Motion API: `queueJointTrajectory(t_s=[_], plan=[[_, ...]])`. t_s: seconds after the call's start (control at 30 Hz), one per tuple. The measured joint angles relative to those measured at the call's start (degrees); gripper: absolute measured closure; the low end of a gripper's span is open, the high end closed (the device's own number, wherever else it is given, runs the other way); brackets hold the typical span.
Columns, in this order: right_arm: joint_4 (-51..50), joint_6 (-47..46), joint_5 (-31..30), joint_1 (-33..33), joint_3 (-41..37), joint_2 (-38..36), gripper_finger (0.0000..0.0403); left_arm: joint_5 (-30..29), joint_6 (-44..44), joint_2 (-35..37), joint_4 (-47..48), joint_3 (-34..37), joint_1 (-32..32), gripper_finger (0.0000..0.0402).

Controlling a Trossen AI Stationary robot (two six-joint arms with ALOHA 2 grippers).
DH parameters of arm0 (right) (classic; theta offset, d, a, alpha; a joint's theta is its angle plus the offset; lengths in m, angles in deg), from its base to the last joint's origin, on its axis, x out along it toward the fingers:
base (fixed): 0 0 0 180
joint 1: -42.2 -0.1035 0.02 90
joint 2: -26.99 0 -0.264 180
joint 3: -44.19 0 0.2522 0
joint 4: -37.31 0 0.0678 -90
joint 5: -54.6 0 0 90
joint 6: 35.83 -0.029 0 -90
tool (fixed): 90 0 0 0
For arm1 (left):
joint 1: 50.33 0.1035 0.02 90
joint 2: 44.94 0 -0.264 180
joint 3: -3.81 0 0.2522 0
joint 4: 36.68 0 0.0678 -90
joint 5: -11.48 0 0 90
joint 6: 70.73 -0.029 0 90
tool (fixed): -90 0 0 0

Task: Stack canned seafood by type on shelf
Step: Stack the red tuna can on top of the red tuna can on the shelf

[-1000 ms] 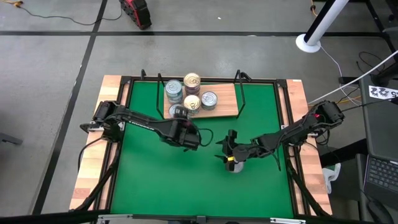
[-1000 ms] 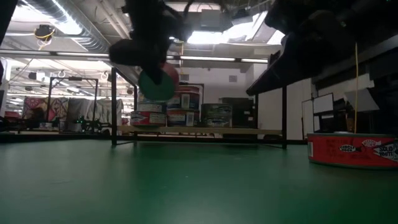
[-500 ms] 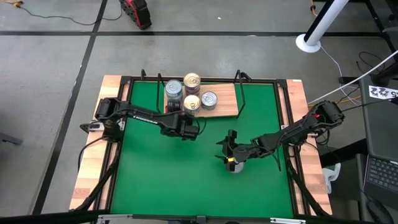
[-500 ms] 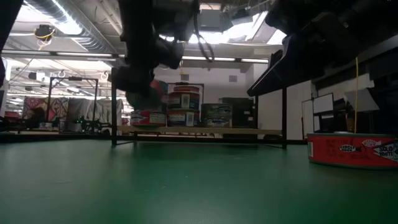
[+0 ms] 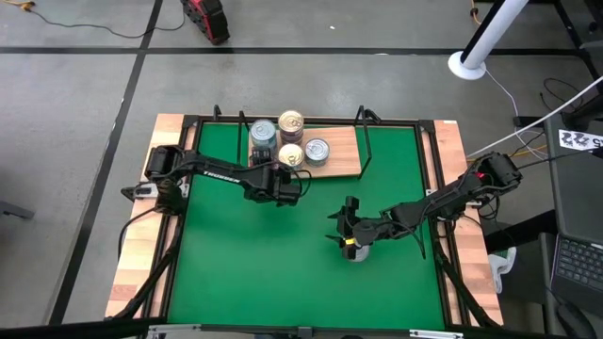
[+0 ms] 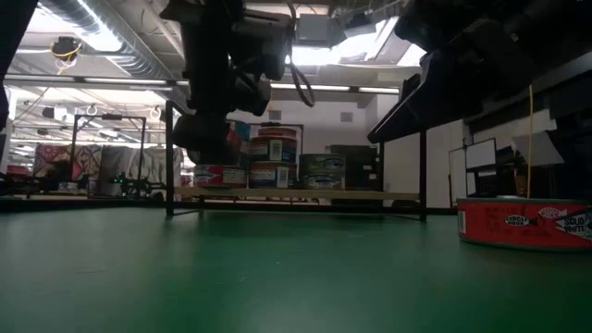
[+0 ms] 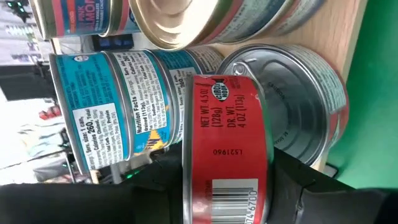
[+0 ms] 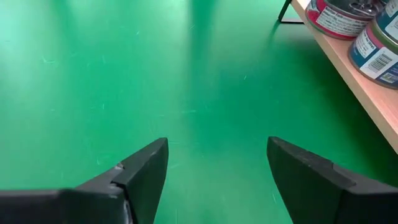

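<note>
1. The left gripper (image 7: 224, 186), clamped on a red tin (image 7: 227, 146), holds it at the front edge of the shelf (image 5: 344, 160), above a silver-lidded tin (image 7: 292, 99).
2. Placing is in hand; next, lower squarely onto the matching stack, then release.
3. The right gripper (image 8: 214, 168), fingers apart, hangs over the tabletop (image 5: 236, 264) above another tin (image 6: 523, 222).

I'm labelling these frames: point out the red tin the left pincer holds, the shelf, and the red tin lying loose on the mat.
Held red tin (image 7: 227, 149): left wrist view, side label.
Shelf (image 5: 344, 162): high view, bare board.
Loose red tin (image 6: 524, 223): low view, side label.
</note>
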Motion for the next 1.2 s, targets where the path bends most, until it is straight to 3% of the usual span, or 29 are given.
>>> queueJointTrajectory(t_s=[0.4,0.8,1.2], plan=[[0.02,0.02,0.00,0.00,0.00,0.00,0.0129,1.11,-0.77,-0.02,-1.19,0.11,-0.02,0.0236],[0.02,0.02,0.00,0.00,0.00,0.00,0.0129,1.65,-2.78,-0.11,-0.98,0.11,-0.13,0.0142],[0.00,0.02,0.07,0.00,0.00,0.02,0.0129,1.40,-12.39,-0.11,-0.99,0.11,-0.50,0.0137]])
